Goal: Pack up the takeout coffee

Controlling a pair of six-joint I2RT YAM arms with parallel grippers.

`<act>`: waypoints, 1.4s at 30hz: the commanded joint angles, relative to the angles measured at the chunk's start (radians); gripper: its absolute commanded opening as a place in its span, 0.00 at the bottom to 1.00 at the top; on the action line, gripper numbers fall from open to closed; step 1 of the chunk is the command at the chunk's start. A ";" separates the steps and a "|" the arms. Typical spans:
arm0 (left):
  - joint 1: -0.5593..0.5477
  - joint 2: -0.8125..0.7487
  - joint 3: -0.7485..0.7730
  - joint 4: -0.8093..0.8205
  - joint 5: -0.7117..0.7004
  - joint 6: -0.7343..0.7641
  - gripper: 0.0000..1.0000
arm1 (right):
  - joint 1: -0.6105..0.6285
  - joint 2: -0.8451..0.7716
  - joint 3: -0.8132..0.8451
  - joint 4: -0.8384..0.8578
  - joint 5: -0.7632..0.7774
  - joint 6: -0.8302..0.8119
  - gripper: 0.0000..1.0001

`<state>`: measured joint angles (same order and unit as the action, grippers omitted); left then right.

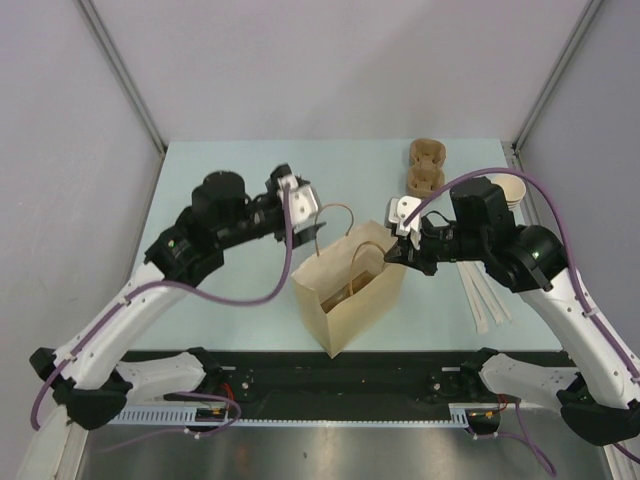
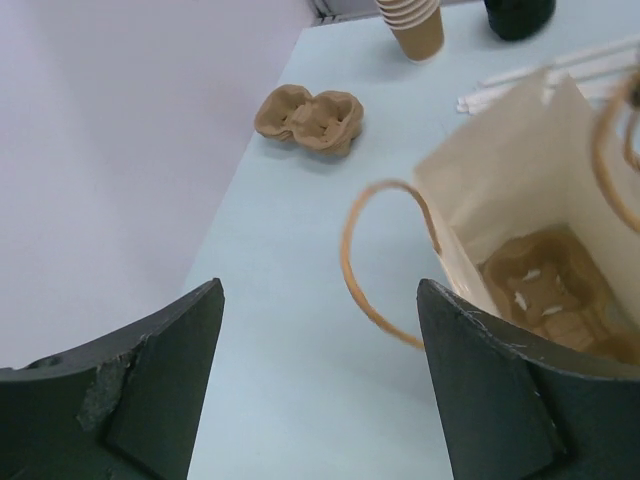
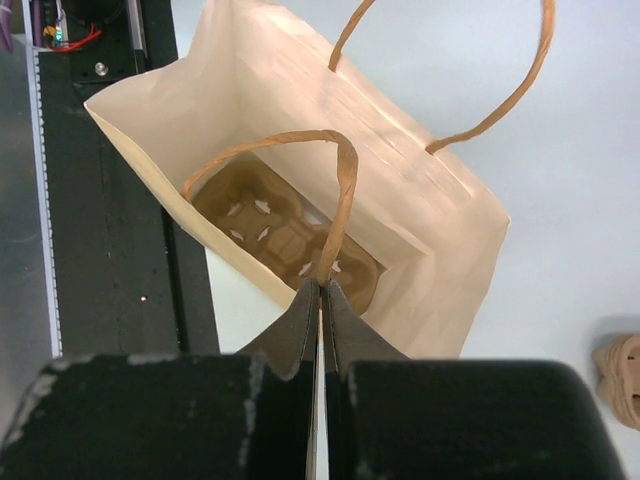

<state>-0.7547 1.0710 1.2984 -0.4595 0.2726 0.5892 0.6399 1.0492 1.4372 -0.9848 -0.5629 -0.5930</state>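
Observation:
The takeout coffee cups stand as a stack of brown kraft cups (image 1: 507,190) at the back right, also seen at the top of the left wrist view (image 2: 412,22). The tan paper bag (image 1: 345,292) stands open mid-table with a brown pulp cup carrier (image 3: 280,230) on its floor. My right gripper (image 3: 322,287) is shut on the bag's near twisted handle (image 3: 343,190), at the bag's right rim (image 1: 392,256). My left gripper (image 1: 308,220) is open and empty just behind and left of the bag, beside its far handle (image 2: 380,250).
One spare pulp carrier lies at the back, also in the left wrist view (image 2: 310,115). White wrapped straws (image 1: 484,295) lie right of the bag. A black rail (image 1: 340,385) runs along the near table edge.

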 commanded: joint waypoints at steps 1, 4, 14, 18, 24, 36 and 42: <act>0.061 0.180 0.255 -0.165 0.106 -0.247 0.84 | 0.014 -0.025 -0.003 -0.011 0.035 -0.057 0.00; 0.074 0.233 0.298 -0.223 0.158 -0.342 0.84 | 0.020 -0.029 -0.003 -0.006 0.044 -0.070 0.00; 0.092 0.259 0.299 -0.260 0.229 -0.451 0.18 | 0.043 -0.037 -0.017 0.034 0.098 -0.113 0.00; 0.118 0.144 0.248 -0.148 0.211 -0.483 0.00 | 0.050 -0.038 -0.027 0.102 0.153 -0.139 0.00; 0.124 0.096 0.184 -0.166 0.168 -0.525 0.00 | 0.000 -0.022 -0.034 0.172 0.158 -0.197 0.00; 0.209 0.133 0.081 -0.139 0.073 -0.658 0.00 | -0.092 0.060 -0.038 0.196 0.090 -0.338 0.00; 0.229 0.150 0.130 -0.133 0.094 -0.677 0.01 | -0.128 0.055 -0.037 0.256 0.055 -0.334 0.00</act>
<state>-0.5400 1.2194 1.3743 -0.6128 0.3439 -0.0460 0.5346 1.1206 1.4033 -0.8192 -0.4557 -0.9062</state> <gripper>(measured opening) 0.013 0.009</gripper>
